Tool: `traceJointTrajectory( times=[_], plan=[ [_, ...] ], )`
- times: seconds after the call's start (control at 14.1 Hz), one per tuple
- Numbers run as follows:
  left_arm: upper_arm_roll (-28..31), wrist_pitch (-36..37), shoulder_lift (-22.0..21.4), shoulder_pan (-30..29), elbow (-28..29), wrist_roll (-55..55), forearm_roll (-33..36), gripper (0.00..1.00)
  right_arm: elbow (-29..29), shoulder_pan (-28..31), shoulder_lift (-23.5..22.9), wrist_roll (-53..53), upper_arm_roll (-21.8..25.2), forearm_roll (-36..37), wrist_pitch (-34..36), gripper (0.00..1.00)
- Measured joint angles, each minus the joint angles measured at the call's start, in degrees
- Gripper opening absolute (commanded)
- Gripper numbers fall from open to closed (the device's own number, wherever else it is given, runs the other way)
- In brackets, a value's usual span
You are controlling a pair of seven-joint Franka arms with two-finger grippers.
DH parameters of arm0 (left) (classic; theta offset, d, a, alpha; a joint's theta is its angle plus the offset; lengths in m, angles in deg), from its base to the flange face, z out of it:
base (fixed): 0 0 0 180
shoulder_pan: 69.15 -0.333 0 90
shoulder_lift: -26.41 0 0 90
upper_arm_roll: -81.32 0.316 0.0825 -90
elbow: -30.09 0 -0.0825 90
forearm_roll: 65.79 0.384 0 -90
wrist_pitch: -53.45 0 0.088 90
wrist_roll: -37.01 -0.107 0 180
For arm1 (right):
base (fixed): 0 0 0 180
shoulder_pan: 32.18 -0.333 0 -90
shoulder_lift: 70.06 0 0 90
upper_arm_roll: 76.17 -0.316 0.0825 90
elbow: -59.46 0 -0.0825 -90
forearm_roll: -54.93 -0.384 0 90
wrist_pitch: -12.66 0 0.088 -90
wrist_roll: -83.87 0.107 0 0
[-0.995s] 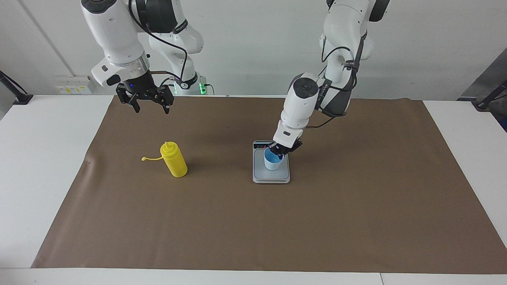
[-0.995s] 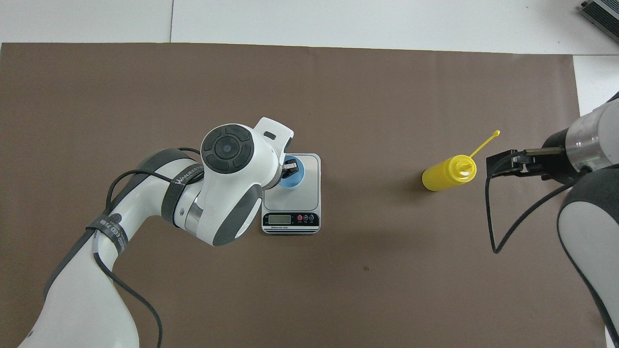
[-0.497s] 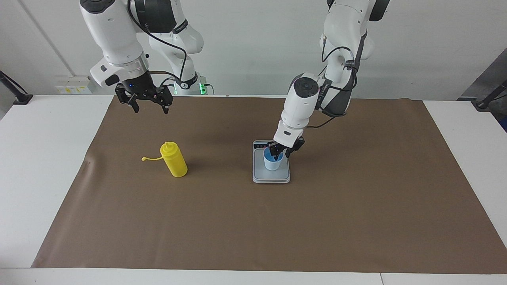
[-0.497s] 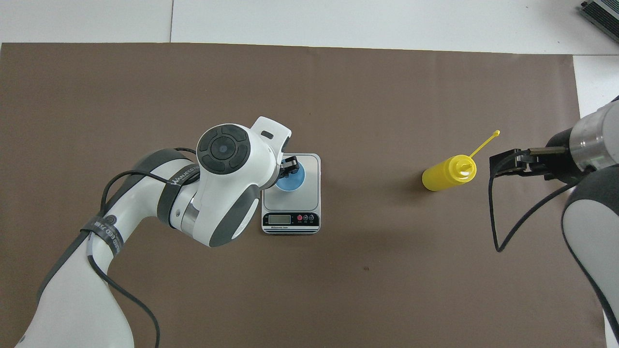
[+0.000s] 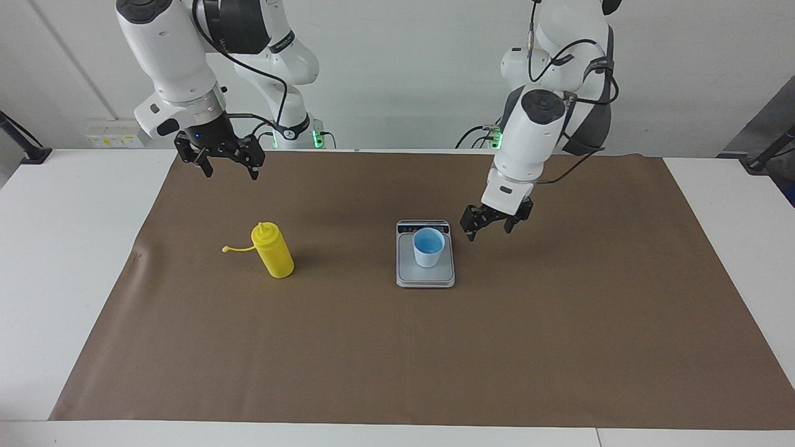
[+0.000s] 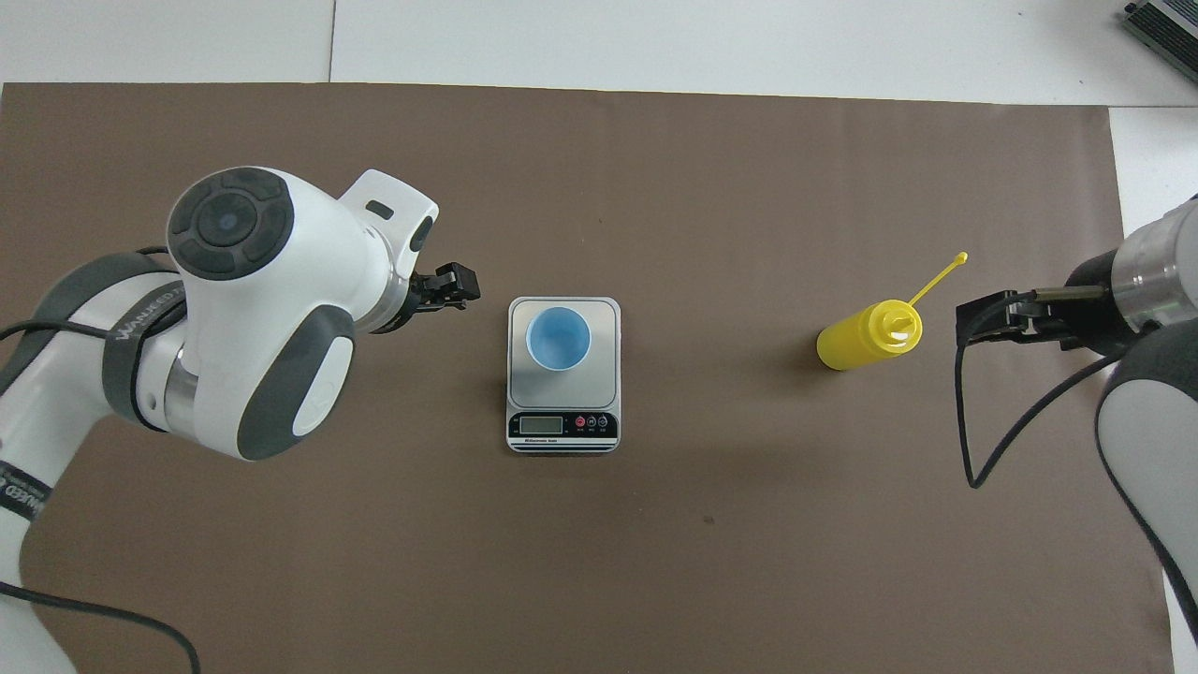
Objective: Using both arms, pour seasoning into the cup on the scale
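Note:
The light-blue cup [image 5: 428,246] [image 6: 558,340] stands upright on the silver scale [image 5: 425,275] [image 6: 606,318], free of any grip. My left gripper [image 5: 489,228] [image 6: 459,284] hangs open and empty above the mat, beside the scale toward the left arm's end. The yellow seasoning bottle [image 5: 272,250] [image 6: 869,335] stands on the mat toward the right arm's end, its cap strap trailing outward. My right gripper [image 5: 227,169] [image 6: 983,316] is open and raised over the mat, near the bottle.
A brown mat [image 5: 397,347] [image 6: 599,187] covers most of the white table [image 5: 74,248]. The scale's display strip [image 6: 563,425] faces the robots.
My left gripper opened, let go of the cup and rose away toward the left arm's end. The cup stays on the scale. The right gripper stayed almost where it was.

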Motion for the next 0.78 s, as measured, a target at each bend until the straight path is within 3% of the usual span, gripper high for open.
traceJointTrajectory(
  times=[0.14,0.28,0.78],
  plan=[
    [0.03,1.85,-1.01,-2.37,-0.17,-4.13,0.06,1.00,0.92,0.82,0.02,-5.58,0.00,-1.67,-1.16,1.00],
    [0.05,4.58,-2.51,-5.19,-0.32,-9.61,0.07,1.00,2.17,3.45,0.19,-12.48,0.04,-7.95,-1.61,1.00],
    [0.12,11.20,-6.48,-14.10,-0.37,-26.94,0.08,1.00,12.72,11.06,2.07,-45.08,0.19,-21.99,-15.38,1.00]
  ],
)
